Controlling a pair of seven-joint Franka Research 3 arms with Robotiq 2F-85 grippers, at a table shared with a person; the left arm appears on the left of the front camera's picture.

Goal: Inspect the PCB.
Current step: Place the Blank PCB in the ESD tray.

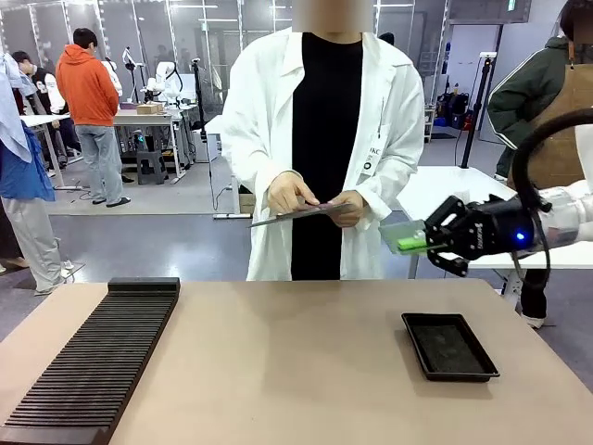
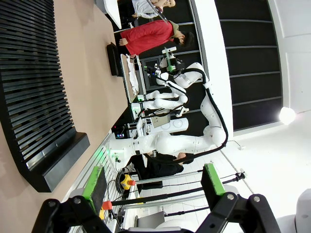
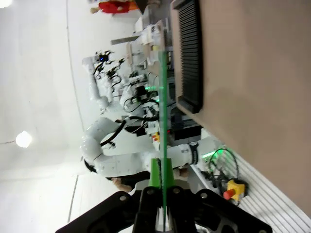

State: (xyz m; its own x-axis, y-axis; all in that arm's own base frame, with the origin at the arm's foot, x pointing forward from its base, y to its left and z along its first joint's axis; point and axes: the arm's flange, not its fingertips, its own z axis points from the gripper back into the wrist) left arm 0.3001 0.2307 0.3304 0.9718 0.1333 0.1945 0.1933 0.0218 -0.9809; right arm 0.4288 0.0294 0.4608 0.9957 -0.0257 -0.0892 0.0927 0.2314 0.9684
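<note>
Right end effector (image 1: 415,243), right of centre in the front view, above the worktop: jaws clamped tight on the PCB (image 1: 400,236), which sticks out toward picture left as a pale grey-green plate with a bright green lower edge. Right wrist view: same board (image 3: 163,92) seen edge-on, a thin green sliver rising from between the green pads (image 3: 155,171) at bottom centre up toward the top of the frame

Left end effector (image 2: 153,188), left wrist view, bottom of frame: jaws spread wide, green pads (image 2: 213,180) well apart, nothing between them

Person in white coat stands at the far side, centre of the front view, both hands at waist height on a thin dark clipboard (image 1: 301,215); one hand (image 1: 290,194) on top of it, the other hand (image 1: 348,208) at its right end. Clipboard is left of the PCB and apart from it

Worktop (image 1: 296,362), tan, lower half of front view. Shallow black tray (image 1: 449,346) lies flat at lower right, below the held board. Black ribbed rack (image 1: 97,357) runs along the lower left edge; also seen in the upper left of the left wrist view (image 2: 34,92)
</note>
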